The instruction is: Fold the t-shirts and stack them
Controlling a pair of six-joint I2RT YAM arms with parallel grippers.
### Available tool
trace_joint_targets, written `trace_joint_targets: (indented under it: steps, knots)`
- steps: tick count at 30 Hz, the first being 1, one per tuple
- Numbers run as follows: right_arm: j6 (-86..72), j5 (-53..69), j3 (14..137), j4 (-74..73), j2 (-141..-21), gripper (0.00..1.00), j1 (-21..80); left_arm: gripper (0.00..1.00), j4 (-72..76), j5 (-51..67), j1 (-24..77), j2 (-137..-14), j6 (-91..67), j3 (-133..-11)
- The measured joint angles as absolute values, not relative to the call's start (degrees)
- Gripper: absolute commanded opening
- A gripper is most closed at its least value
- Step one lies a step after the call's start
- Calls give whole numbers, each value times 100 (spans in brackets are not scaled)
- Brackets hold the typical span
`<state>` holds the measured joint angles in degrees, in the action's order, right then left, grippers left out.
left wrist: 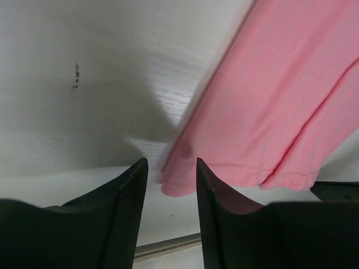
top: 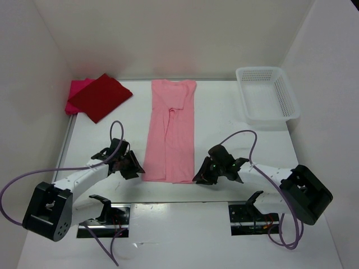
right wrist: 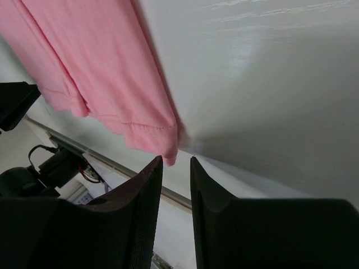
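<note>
A light salmon-pink t-shirt (top: 168, 131) lies in the middle of the table, folded into a long narrow strip with its hem towards me. My left gripper (top: 136, 168) is low at the hem's left corner (left wrist: 176, 188); its jaws stand apart, and the corner lies just past the fingertips (left wrist: 171, 162), not pinched. My right gripper (top: 201, 176) is at the hem's right corner (right wrist: 165, 143), open too (right wrist: 175, 159), with the cloth just ahead of its tips. A dark red t-shirt (top: 101, 96) lies folded on a magenta-pink t-shirt (top: 76, 92) at the back left.
A white mesh basket (top: 258, 69) stands at the back right. White walls close in the table on the left, back and right. The table's near edge, with a metal strip (right wrist: 112, 165), runs just in front of the shirt's hem.
</note>
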<state>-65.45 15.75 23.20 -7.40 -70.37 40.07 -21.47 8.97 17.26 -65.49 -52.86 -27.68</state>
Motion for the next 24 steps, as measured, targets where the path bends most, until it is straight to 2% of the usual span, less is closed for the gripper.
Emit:
trace_joint_targets:
  steps: [7, 11, 16, 19, 21, 24]
  knots:
    - [-6604, 1592, 2318, -504, -7310, 33, 4104, 40, -1903, 1063, 1857, -6431, -5492, -2443]
    - [-6628, 1621, 2318, -421, -7437, 32, 4108, 29, -1881, 1076, 1870, -6414, -5575, -2399]
    - [-6635, 1627, 2320, -346, -7520, 16, 4112, 14, -1844, 1155, 1876, -6528, -5564, -2399]
    - [-6608, 1610, 2324, -351, -7566, 2, 4112, 5, -1848, 1208, 1905, -6545, -5542, -2399]
    - [-6606, 1584, 2327, -390, -7553, 0, 4112, 1, -1852, 1269, 1962, -6536, -5544, -2399]
    - [-6604, 1535, 2327, -565, -7404, 0, 4141, 0, -1933, 1376, 2128, -6482, -5561, -2399]
